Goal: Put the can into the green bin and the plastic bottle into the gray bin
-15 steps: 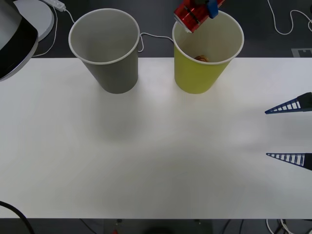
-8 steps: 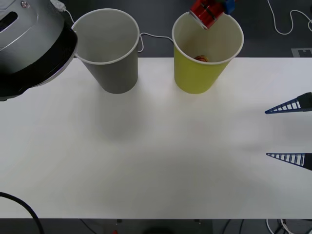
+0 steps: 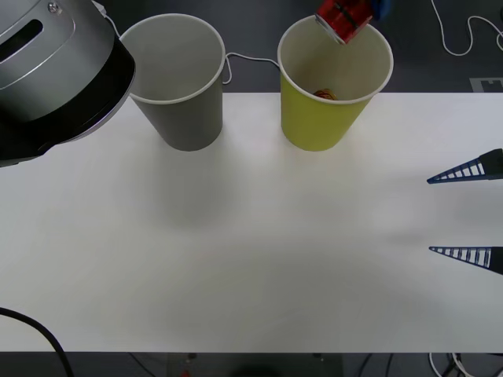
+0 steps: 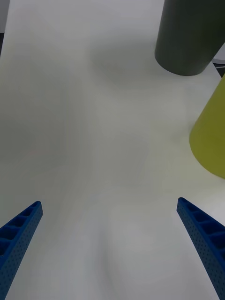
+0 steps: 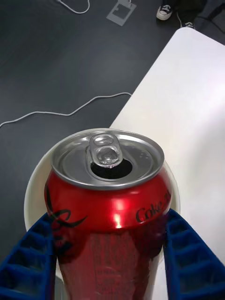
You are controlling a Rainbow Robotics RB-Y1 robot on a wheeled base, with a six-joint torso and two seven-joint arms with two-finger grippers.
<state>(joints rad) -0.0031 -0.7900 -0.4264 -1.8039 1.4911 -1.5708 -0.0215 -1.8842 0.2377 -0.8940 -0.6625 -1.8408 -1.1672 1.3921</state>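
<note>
The left gripper [image 5: 110,262] is clamping a red Coke can [image 5: 108,206] between its blue fingers [image 5: 28,255], holding it tilted above the far rim of the green bin [image 3: 322,118]. The gray bin [image 3: 177,94] is standing beside it on the white table [image 3: 251,259]. The right gripper [image 3: 471,214] is resting open over the table's right edge.

White table [image 3: 251,259], dark gray floor [image 5: 51,56] beyond it, white cables [image 3: 464,35] trailing across the floor, even light
</note>
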